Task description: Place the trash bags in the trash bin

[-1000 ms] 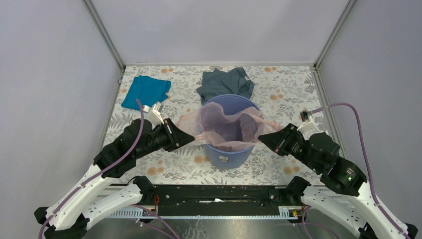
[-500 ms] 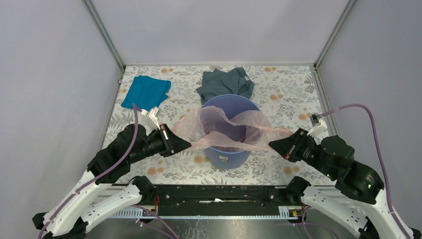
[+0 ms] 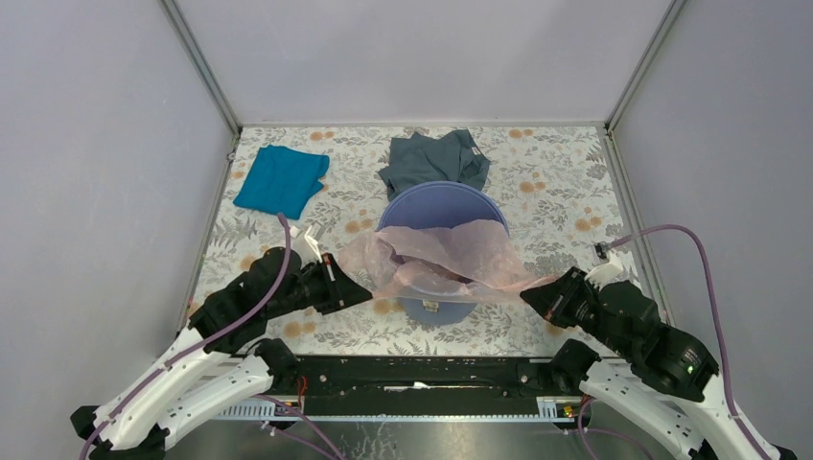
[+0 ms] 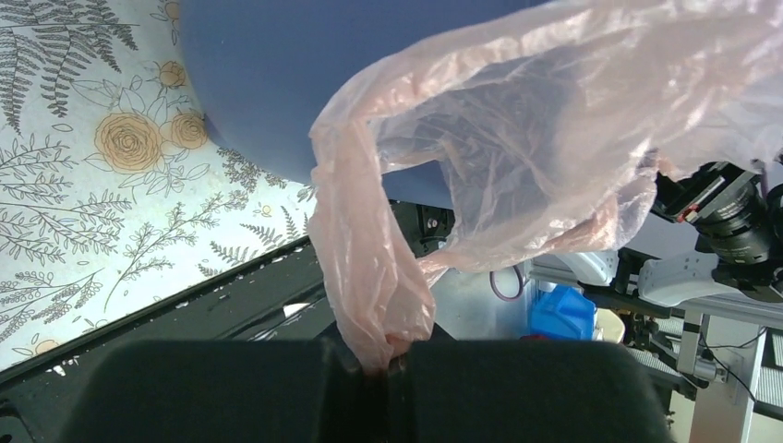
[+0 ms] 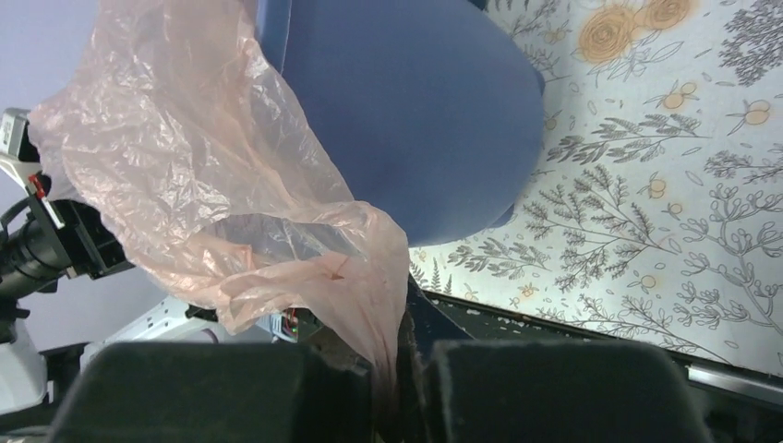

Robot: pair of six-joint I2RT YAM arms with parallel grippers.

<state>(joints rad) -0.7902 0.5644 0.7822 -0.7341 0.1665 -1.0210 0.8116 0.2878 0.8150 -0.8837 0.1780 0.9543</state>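
The bin (image 3: 441, 198) stands in the middle of the bench (image 3: 561, 182), ahead of my two bases and between my arms. The bag (image 3: 451, 261) stretches sideways across the near half of the bin's mouth and over its near rim, and reaches past the bin on both sides. My left pincer (image 3: 362, 288) sits left of the bin, toward the near edge, with the bag's left end pinched between its fingers. My right pincer (image 3: 527, 292) sits right of the bin, also near, clamped on the right end. Behind the bin, just beside its far rim, lies the garment (image 3: 433, 160). The cloth (image 3: 281, 179) lies at the far left of the bench, well apart from the bin.
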